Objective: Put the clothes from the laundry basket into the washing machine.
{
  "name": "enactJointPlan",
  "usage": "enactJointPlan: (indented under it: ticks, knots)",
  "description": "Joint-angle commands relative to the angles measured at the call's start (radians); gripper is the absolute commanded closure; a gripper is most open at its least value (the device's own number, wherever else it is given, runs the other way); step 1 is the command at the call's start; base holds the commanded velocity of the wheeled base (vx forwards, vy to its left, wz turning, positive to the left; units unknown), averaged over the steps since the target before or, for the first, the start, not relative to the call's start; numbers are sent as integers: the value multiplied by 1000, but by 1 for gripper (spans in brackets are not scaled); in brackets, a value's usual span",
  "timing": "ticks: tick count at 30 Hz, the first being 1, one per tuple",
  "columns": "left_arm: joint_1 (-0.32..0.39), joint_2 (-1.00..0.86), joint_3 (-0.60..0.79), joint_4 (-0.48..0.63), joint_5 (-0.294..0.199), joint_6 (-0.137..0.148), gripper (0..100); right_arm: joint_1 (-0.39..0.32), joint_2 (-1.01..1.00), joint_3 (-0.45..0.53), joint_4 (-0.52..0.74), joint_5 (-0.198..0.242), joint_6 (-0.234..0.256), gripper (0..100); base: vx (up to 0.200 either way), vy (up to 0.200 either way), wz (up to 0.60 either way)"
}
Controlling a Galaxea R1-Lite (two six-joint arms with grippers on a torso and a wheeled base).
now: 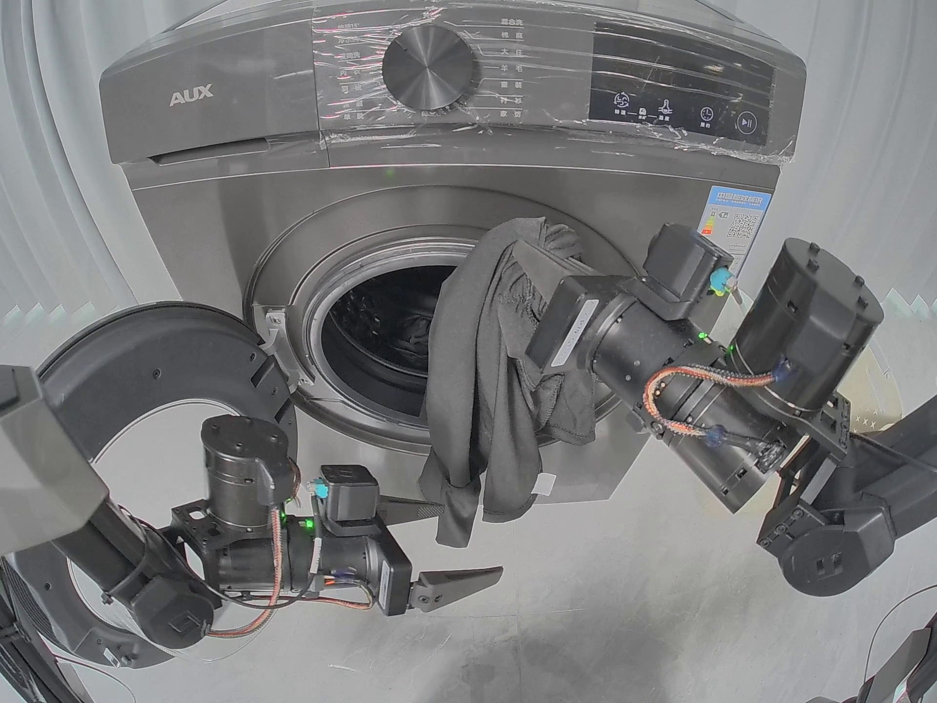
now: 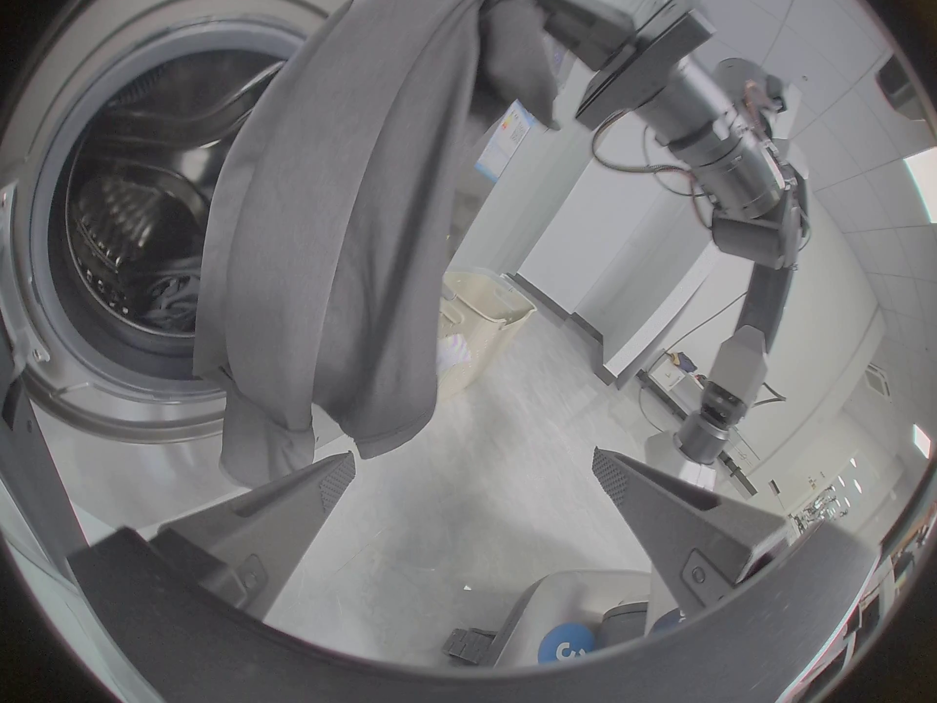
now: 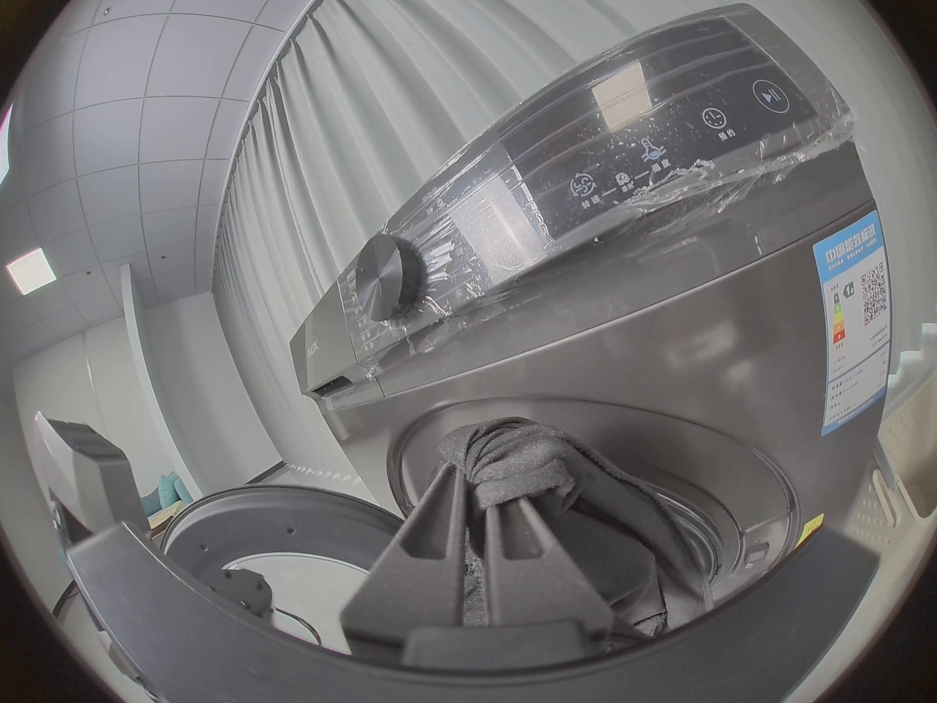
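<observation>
A dark grey garment (image 1: pixel 488 373) hangs in front of the washing machine's (image 1: pixel 224 217) open drum (image 1: pixel 390 334), its upper end at the rim. My right gripper (image 1: pixel 522 246) is shut on the garment's (image 3: pixel 517 461) top, the cloth bunched between its fingers (image 3: pixel 429 549). Low beside the machine's front, my left gripper (image 1: pixel 464 541) is open and holds nothing; the garment's (image 2: pixel 332 217) hem hangs just above one of its fingers (image 2: pixel 293 500). Some dark clothes (image 2: pixel 171 300) lie inside the drum (image 2: pixel 137 236). The cream laundry basket (image 2: pixel 488 314) stands on the floor to the right of the machine.
The round machine door (image 1: pixel 146 363) is swung open to the left, close above my left arm. Bare grey floor (image 1: pixel 605 578) stretches in front of the machine. A white curtain (image 1: pixel 59 148) hangs behind it.
</observation>
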Motion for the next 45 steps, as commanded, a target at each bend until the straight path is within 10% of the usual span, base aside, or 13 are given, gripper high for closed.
enactJointPlan:
  ticks: [1, 13, 45]
  knots:
    - [-11, 95, -24, -13, 26, -12, 0, 1, 1, 1, -15, 0, 0, 100, 0, 0, 0]
    - [-9, 163, -116, -40, 159, -44, 0, 12, 3, 14, -29, 0, -2, 100, 0, 0, 0]
    - [-41, 353, -178, -237, 185, -70, 0, 12, 17, 14, -29, 0, -2, 100, 0, 0, 0]
